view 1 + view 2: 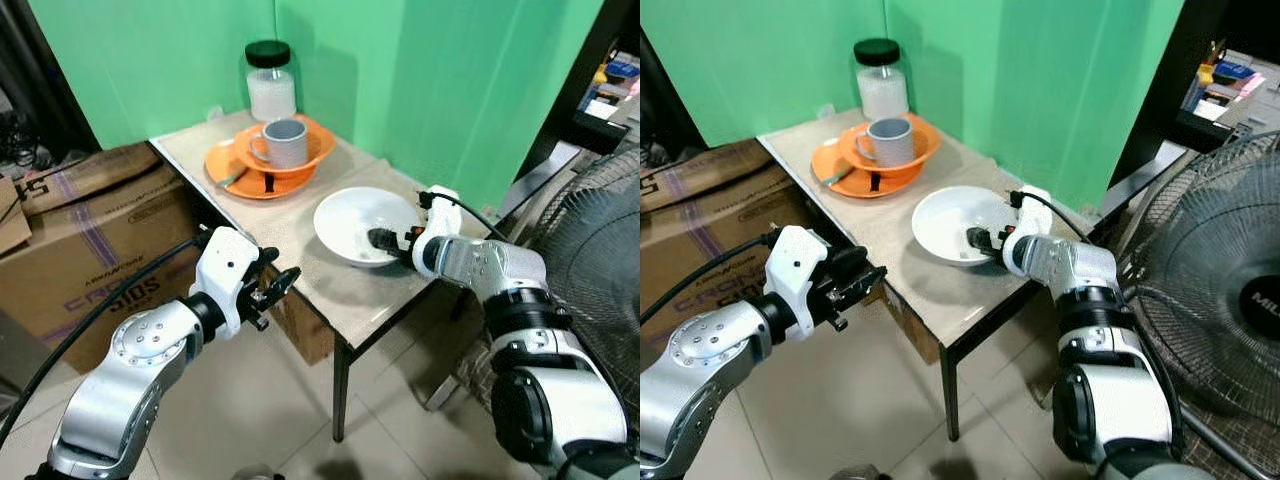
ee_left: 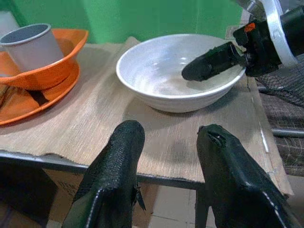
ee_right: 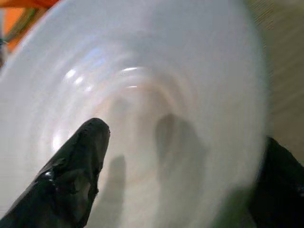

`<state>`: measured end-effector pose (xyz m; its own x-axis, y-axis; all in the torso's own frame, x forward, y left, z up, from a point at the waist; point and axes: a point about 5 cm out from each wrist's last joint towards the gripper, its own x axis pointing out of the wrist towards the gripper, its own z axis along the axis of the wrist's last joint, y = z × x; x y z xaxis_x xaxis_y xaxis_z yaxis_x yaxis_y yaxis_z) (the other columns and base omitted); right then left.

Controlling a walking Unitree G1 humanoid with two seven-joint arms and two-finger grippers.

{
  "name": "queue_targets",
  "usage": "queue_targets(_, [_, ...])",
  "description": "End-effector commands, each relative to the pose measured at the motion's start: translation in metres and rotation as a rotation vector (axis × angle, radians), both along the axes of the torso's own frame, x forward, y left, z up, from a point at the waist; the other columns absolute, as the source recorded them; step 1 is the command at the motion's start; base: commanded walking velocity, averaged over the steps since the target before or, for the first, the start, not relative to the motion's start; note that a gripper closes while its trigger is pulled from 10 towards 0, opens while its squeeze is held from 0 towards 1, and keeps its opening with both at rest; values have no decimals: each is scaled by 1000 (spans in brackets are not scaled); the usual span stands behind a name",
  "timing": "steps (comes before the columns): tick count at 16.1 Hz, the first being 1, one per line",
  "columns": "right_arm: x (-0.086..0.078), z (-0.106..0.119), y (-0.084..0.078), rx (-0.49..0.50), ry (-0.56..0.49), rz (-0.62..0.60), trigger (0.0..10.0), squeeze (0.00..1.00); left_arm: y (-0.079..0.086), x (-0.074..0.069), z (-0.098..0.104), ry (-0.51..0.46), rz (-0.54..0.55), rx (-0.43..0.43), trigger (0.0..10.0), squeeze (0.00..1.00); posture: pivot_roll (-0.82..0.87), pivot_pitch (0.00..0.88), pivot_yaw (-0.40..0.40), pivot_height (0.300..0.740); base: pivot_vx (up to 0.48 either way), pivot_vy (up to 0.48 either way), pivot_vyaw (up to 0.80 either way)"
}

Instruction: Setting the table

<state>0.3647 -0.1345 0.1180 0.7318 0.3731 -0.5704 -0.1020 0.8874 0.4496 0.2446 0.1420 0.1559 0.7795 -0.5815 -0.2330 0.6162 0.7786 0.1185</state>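
Two arms frame my view over a small beige table (image 1: 330, 285) set into a green-walled corner, with a cardboard box (image 1: 90, 240) on the floor to its left and a standing fan (image 1: 595, 250) to its right. At the table's near right end sits the white bowl (image 1: 345, 215), apart from the orange plate (image 1: 225, 170) at the far end. An orange bowl (image 1: 320, 145) rests on that plate and holds a grey mug (image 1: 285, 143), handle turned left; a black-lidded jar (image 1: 270, 82) of white contents stands just behind them, against the wall. My right gripper (image 1: 392, 243) reaches in from the right and straddles the white bowl's near-right rim: one black finger lies inside the basin, the other outside the wall, so the pincer is open around the rim. My left gripper (image 2: 168, 156) hovers off the table's front edge, above the tabletop's height, aimed toward the white bowl; its pincer stands wide, holding nothing. Something thin lies on the orange plate's left side, too small for me to identify.
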Motion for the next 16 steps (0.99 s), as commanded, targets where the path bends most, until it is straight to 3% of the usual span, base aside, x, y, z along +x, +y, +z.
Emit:
queue_targets(1, [4, 7, 3, 34, -6, -5, 0, 0, -2, -2, 0, 3, -16, 8, 10000, 0, 131, 0, 14, 740, 0, 0, 0])
queue_targets(7, [5, 2, -1, -55, -27, -21, 0, 0, -3, -2, -1, 5, -34, 37, 10000, 0, 133, 0, 14, 740, 0, 0, 0])
queue_targets(16, [5, 0, -1, -44, -29, -30, 0, 0, -5, 0, -1, -4, -44, 47, 10000, 0, 129, 0, 21, 740, 0, 0, 0])
